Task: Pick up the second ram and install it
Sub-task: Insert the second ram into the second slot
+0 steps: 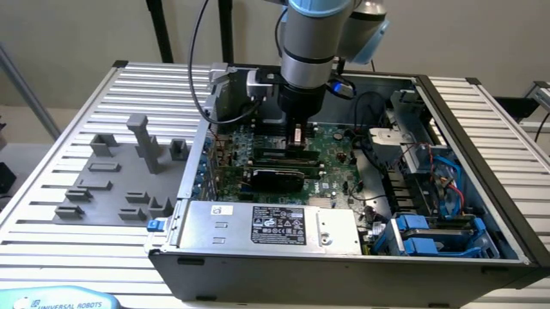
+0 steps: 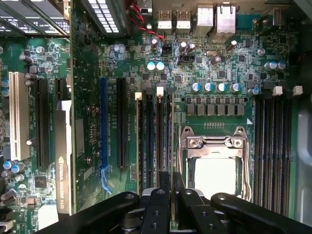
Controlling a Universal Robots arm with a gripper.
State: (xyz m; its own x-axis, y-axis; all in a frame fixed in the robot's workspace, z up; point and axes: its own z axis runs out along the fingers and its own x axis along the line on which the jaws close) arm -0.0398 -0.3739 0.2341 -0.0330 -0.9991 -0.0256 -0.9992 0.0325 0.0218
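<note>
Toward nine o'clock in the exterior view, a grey fixture plate point(image 1: 112, 193) is lying on the slatted table point(image 1: 51, 244), and grey plastic fixture blocks point(image 1: 142, 138) are standing upright on it. Just beside it, toward the centre, the open computer case point(image 1: 474, 161) is sitting on the table, with the power supply point(image 1: 266, 225) lying along its six o'clock edge.

In the middle, the arm point(image 1: 313, 38) is hanging straight down from twelve o'clock into the case, and the gripper point(image 1: 297, 143) is hovering just over the green motherboard point(image 1: 331, 145). Its fingers point(image 2: 161, 200) are standing almost together, clamping the second ram point(image 1: 279, 154) by its upper edge. The stick is lying level, running from nine to three o'clock, at the memory slots directly under the gripper. Whether it is seated in a slot I cannot tell.

In the wrist view the stick is showing edge-on between the black fingers, in line with the dark slots lying between the graphics card point(image 2: 63, 161) and the silver processor socket point(image 2: 214, 142).

Toward four o'clock in the exterior view, blue drive brackets point(image 1: 426, 235) are sitting in the case's corner, with red and blue cables point(image 1: 447, 174) running on their twelve o'clock side.
</note>
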